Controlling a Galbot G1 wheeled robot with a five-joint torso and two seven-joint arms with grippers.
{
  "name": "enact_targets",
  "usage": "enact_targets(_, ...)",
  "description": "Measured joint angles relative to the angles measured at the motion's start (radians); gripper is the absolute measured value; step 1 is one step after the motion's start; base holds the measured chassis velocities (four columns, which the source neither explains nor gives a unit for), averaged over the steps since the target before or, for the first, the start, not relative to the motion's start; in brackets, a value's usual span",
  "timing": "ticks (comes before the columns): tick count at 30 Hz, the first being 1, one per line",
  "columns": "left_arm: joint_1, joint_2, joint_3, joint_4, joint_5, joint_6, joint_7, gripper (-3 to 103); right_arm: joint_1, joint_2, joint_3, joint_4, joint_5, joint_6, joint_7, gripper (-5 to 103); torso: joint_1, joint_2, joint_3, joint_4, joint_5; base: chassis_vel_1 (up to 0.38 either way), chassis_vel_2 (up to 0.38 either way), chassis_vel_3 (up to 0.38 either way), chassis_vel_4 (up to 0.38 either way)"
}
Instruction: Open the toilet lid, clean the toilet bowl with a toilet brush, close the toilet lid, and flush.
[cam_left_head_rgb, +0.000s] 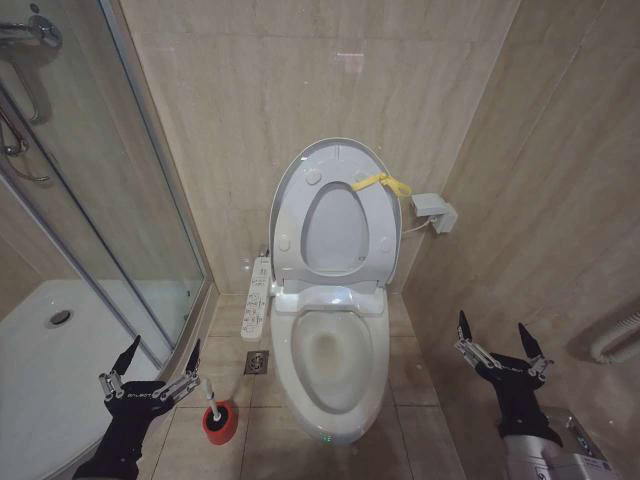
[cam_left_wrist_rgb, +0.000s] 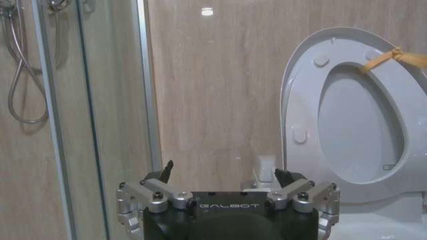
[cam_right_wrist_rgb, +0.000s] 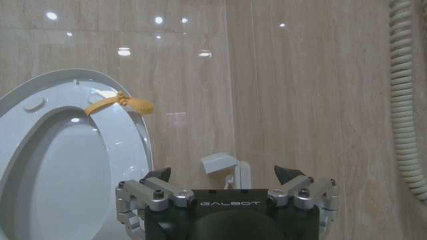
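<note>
The toilet lid (cam_left_head_rgb: 335, 225) stands raised against the back wall, its yellow strap (cam_left_head_rgb: 381, 182) at the top. The ring seat (cam_left_head_rgb: 290, 212) is raised against it. Below them the white toilet bowl (cam_left_head_rgb: 288, 372) lies uncovered. The toilet brush (cam_left_head_rgb: 211, 396) stands in its red cup holder (cam_left_head_rgb: 220, 424) on the floor, left of the bowl. My left gripper (cam_left_head_rgb: 163, 350) hovers open just left of the brush and touches nothing. Right of the bowl, my right gripper (cam_left_head_rgb: 492, 328) is open and holds nothing. The lid (cam_left_wrist_rgb: 360, 130) rises beyond the left gripper (cam_left_wrist_rgb: 223, 171), and the lid (cam_right_wrist_rgb: 67, 170) also sits beside the right gripper (cam_right_wrist_rgb: 223, 172).
A glass shower enclosure (cam_left_head_rgb: 100, 200) closes off the left side. The button panel (cam_left_head_rgb: 258, 297) sticks out from the bowl's left side, and a floor drain (cam_left_head_rgb: 256, 362) lies near it. A white box (cam_left_head_rgb: 435, 210) hangs on the right wall, and a corrugated hose (cam_right_wrist_rgb: 403, 100) runs down it.
</note>
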Motion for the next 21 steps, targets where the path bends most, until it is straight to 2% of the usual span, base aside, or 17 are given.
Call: enact_targets(21,-0.001,0.000,0.001,0.001,-0.001,-0.001,0.000,100,0.000,0.000,0.000,0.000,0.000,0.000,0.000,100,0.000,0.000,0.000,0.0000,0.0000,0.000,0.000,0.000,0.000)
